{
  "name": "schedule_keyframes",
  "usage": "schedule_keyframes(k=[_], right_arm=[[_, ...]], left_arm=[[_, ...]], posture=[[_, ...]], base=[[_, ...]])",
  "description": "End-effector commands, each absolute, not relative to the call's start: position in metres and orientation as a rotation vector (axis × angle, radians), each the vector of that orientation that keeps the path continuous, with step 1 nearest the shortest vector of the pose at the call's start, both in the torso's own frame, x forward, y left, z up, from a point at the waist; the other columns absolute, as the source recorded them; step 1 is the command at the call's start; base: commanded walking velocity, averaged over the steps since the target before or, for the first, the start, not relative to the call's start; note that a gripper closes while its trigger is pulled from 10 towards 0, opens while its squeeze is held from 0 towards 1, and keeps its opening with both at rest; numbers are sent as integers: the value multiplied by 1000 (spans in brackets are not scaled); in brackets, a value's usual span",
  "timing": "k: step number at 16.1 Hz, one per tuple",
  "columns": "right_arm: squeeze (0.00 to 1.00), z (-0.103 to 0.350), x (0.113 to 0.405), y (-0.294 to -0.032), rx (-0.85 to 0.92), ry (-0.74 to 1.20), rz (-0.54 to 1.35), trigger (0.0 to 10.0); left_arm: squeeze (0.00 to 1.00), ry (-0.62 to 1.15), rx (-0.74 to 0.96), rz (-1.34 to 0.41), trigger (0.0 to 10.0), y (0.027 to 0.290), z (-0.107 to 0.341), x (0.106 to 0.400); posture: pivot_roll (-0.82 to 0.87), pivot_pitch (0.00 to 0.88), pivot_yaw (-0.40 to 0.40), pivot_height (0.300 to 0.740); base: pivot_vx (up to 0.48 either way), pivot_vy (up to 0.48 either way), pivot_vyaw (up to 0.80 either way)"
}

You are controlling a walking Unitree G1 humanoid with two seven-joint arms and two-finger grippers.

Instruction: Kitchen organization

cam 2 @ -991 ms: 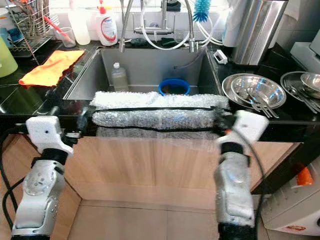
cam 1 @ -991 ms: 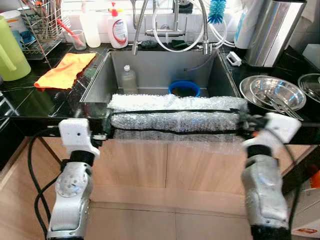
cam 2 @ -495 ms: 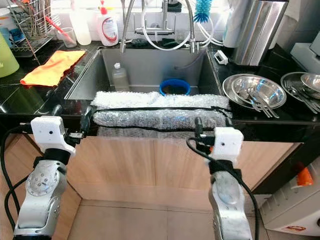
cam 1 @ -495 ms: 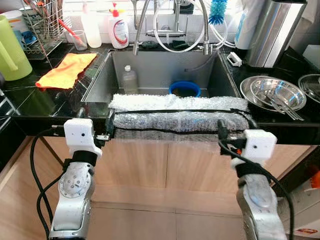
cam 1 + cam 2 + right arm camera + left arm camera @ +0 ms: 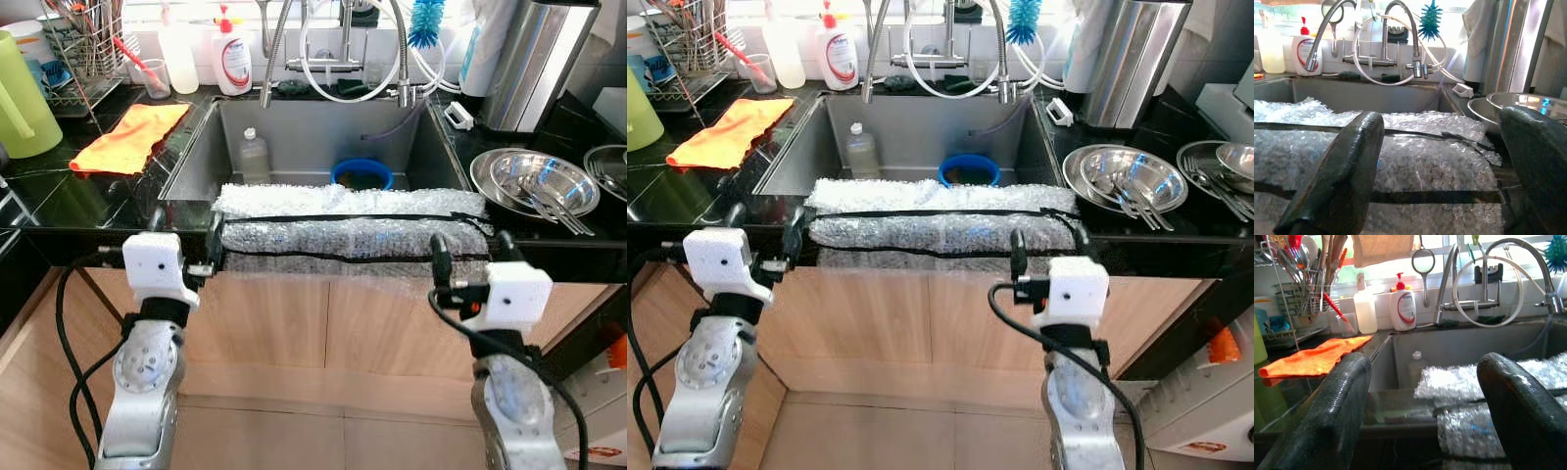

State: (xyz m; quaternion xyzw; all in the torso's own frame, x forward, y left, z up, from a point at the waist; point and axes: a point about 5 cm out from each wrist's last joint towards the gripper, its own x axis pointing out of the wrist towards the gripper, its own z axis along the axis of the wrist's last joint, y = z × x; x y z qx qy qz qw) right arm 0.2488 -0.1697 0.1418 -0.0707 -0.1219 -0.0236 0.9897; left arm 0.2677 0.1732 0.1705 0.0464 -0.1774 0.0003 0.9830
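A roll of bubble wrap (image 5: 348, 235) bound by black straps lies across the front rim of the steel sink (image 5: 323, 132). My left gripper (image 5: 186, 230) stands open at the wrap's left end, one finger before the counter edge and one by the wrap. In the left wrist view its fingers (image 5: 1342, 401) frame the sink corner and the wrap (image 5: 1488, 382). My right gripper (image 5: 472, 250) is open just in front of the wrap's right part, nothing between its fingers. The right wrist view looks straight at the wrap (image 5: 1425, 156).
Inside the sink stand a blue bowl (image 5: 361, 174) and a small bottle (image 5: 253, 155). An orange cloth (image 5: 127, 137), green pitcher (image 5: 20, 98) and dish rack (image 5: 83, 49) are on the left counter. Steel bowls (image 5: 534, 181) and a steel canister (image 5: 534, 59) are on the right.
My right gripper has come off the wrap's right end, shifted left and drawn back, and now stands open before it. The left gripper has barely moved.
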Motion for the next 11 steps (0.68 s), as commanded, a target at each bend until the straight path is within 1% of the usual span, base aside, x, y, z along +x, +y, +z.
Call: schedule_keyframes(k=[1,2,3,7,9,11], right_arm=[[0,149,247,-167,-132,-269,-36,10000],[0,148,247,-168,-140,-259,-46,10000],[0,148,247,-168,-141,-256,-48,10000],[0,148,247,-166,-141,-252,-30,10000],[0,149,248,-165,-143,-254,-20,10000],[0,149,248,-163,-140,-253,-12,10000]], left_arm=[[0,-384,112,-6,10000,171,176,265],[0,-383,110,-6,10000,170,176,266],[0,-383,110,-7,10000,170,176,266],[0,-386,110,-10,10000,170,177,267],[0,-399,62,27,10000,175,182,268],[0,-422,84,25,10000,176,188,269]], posture=[[-34,20,33,740],[-36,24,34,740],[-36,24,34,740],[-40,29,29,740],[-40,30,28,740],[-37,27,28,740]], base=[[0,0,0],[0,0,0],[0,0,-494],[0,0,-788],[0,0,-788],[0,0,-788]])
